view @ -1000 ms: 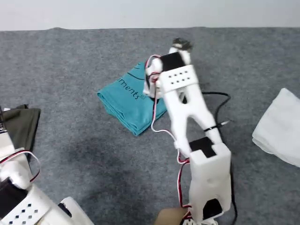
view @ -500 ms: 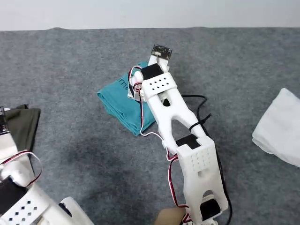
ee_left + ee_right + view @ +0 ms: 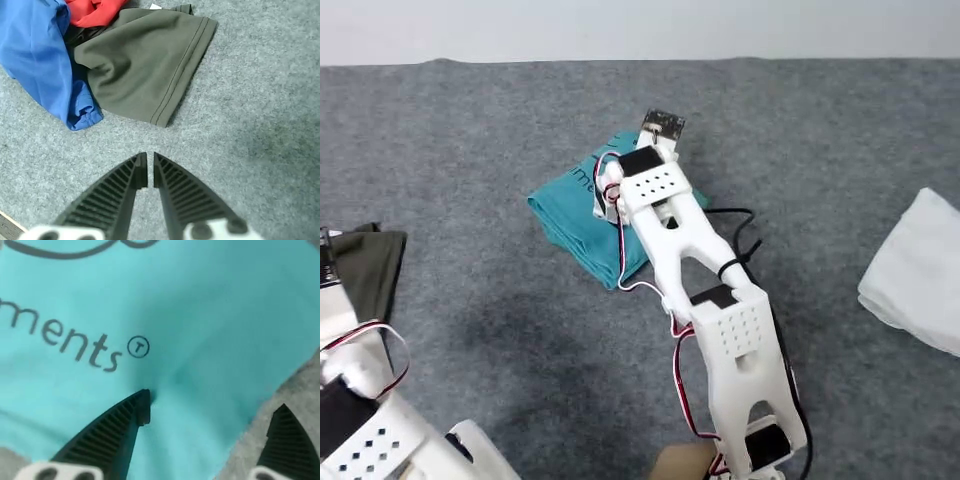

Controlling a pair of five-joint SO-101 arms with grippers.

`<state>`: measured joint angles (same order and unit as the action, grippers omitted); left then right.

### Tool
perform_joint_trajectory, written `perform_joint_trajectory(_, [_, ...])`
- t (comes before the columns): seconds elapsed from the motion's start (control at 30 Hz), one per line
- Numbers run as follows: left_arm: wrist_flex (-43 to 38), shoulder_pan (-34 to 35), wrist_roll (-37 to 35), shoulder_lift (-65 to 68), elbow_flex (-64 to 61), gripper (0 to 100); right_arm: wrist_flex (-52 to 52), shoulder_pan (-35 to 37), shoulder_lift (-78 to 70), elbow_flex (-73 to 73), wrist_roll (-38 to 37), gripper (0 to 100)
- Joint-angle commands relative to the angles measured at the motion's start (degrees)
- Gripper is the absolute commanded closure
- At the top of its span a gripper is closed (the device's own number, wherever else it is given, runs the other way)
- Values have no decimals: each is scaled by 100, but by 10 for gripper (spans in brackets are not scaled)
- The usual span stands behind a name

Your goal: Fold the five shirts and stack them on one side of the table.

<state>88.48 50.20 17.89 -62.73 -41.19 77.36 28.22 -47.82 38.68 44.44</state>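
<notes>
A folded teal shirt [image 3: 582, 215] with grey print lies at the middle of the grey table. My right arm [image 3: 665, 215] stretches from the near edge over its right part. My right gripper [image 3: 212, 412] is open, low over the teal shirt [image 3: 165, 305]: one fingertip [image 3: 141, 404] presses into the cloth, the other hangs beyond the shirt's edge above the table. My left gripper [image 3: 148, 171] is shut on nothing, above bare table near an olive shirt [image 3: 145, 70], a blue shirt [image 3: 37, 55] and a red shirt [image 3: 92, 10].
A folded white shirt [image 3: 920, 270] lies at the right edge of the table. The olive shirt [image 3: 365, 265] shows at the left edge, beside my left arm [image 3: 360, 420]. A black cable [image 3: 745, 225] trails by the right arm.
My right arm has swung left and come down over the teal shirt. The left arm has hardly moved.
</notes>
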Motion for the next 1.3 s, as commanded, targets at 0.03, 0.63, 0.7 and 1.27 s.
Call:
perform_joint_trajectory(0.03, [-9, -9, 53, -53, 57, 967, -418, 31, -75, 26, 53, 627])
perform_joint_trajectory(0.63, [-70, -9, 53, -53, 48, 967, -1086, 31, -251, 26, 9, 961])
perform_joint_trajectory(0.7, [-70, -9, 53, -53, 48, 967, -1086, 22, -251, 26, -9, 981])
perform_joint_trajectory(1.27, [-70, 0, 290, -53, 92, 967, -92, -875, 321, 26, -1442, 989])
